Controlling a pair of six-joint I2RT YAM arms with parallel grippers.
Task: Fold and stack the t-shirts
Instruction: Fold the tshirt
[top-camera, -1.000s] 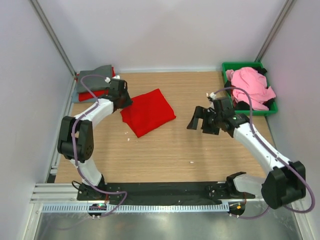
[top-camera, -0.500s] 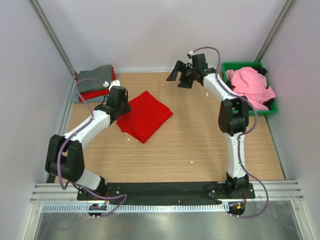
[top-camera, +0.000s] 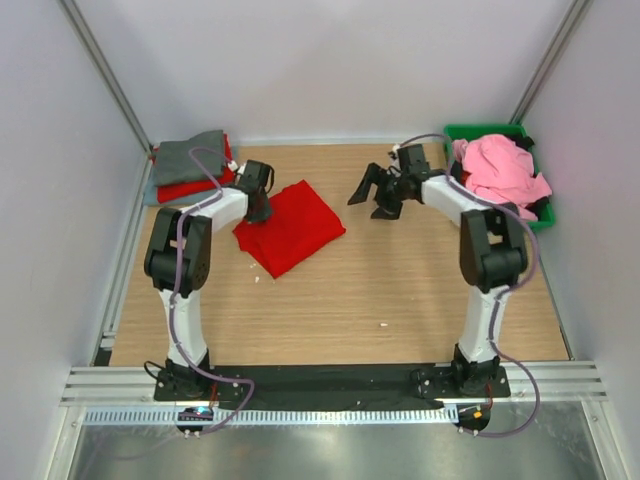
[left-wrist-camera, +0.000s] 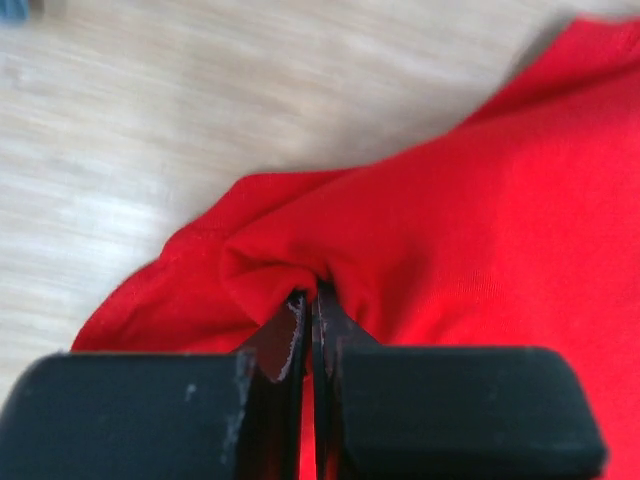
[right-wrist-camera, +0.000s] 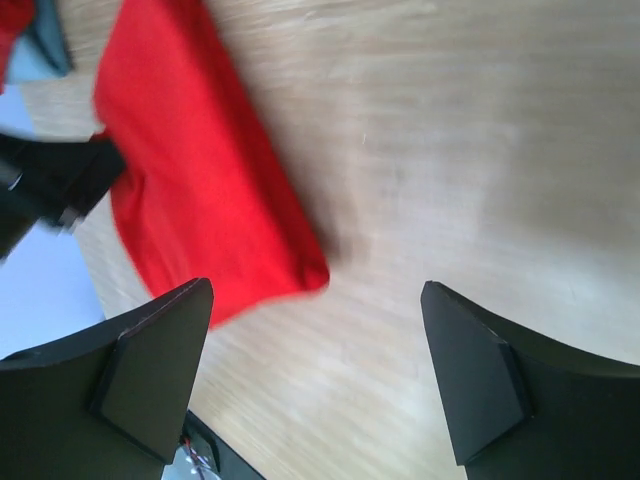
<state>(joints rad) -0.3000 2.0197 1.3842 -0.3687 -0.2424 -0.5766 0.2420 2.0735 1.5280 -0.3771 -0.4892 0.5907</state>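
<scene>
Pale wood-grain table (top-camera: 400, 285) — soft red t-shirt (top-camera: 300, 228)

The right gripper (top-camera: 370, 194) now hangs over bare wood between the red t-shirt (top-camera: 298, 228) and the green bin (top-camera: 482, 129). A second ago it was at mid-table, then it swung up to the far edge and has come back down a little. Its jaws are slightly narrower than before (though the gap is wide). Its arm now stands folded upright over its base instead of reaching in from the right. The left gripper (top-camera: 259, 203) has stayed in about the same place at the shirt's left edge, and its elbow has pulled in from the table's left side. The shirt's outline has turned slightly.
</scene>
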